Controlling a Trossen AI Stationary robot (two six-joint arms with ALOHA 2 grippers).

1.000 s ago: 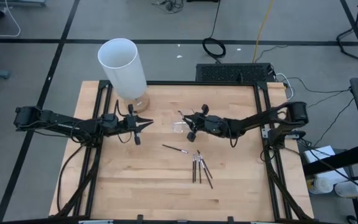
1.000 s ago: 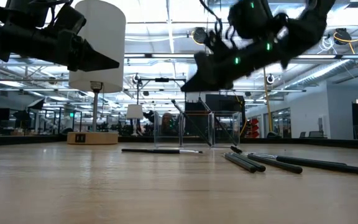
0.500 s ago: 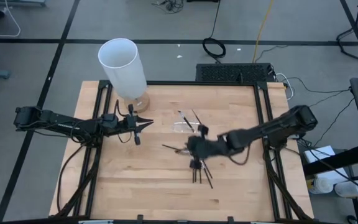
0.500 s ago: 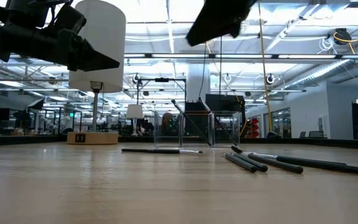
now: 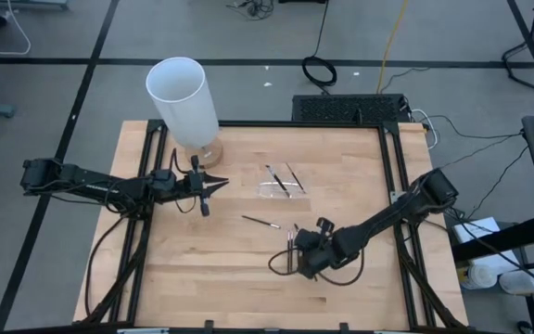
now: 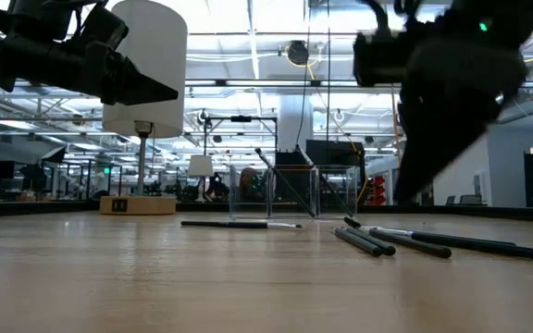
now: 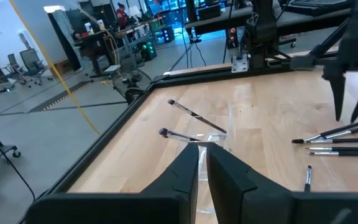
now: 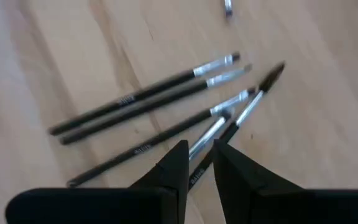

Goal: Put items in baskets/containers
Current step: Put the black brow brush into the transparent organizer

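Observation:
Several dark-handled brushes (image 5: 297, 243) lie side by side on the wood, right of centre toward the near edge. My right gripper (image 8: 201, 148) hangs just above them, pointing steeply down, its fingers a narrow gap apart and touching nothing. One more brush (image 5: 260, 222) lies alone to their left. Two brushes (image 5: 283, 178) rest slanted in the clear tray (image 6: 336, 190) at mid-table. My left gripper (image 5: 222, 187) waits slightly open and level, left of the tray, holding nothing.
A tall white cylinder (image 5: 185, 97) on a wooden base stands at the far left corner of the table. Black frame rails (image 5: 392, 186) run along the table's sides. Bare wood (image 5: 193, 278) lies at the near left.
My right gripper has swung from the clear tray toward the table's near edge and tipped from nearly level to steeply down, ending over the group of brushes. The two brushes in the tray and the others on the wood have stayed put.

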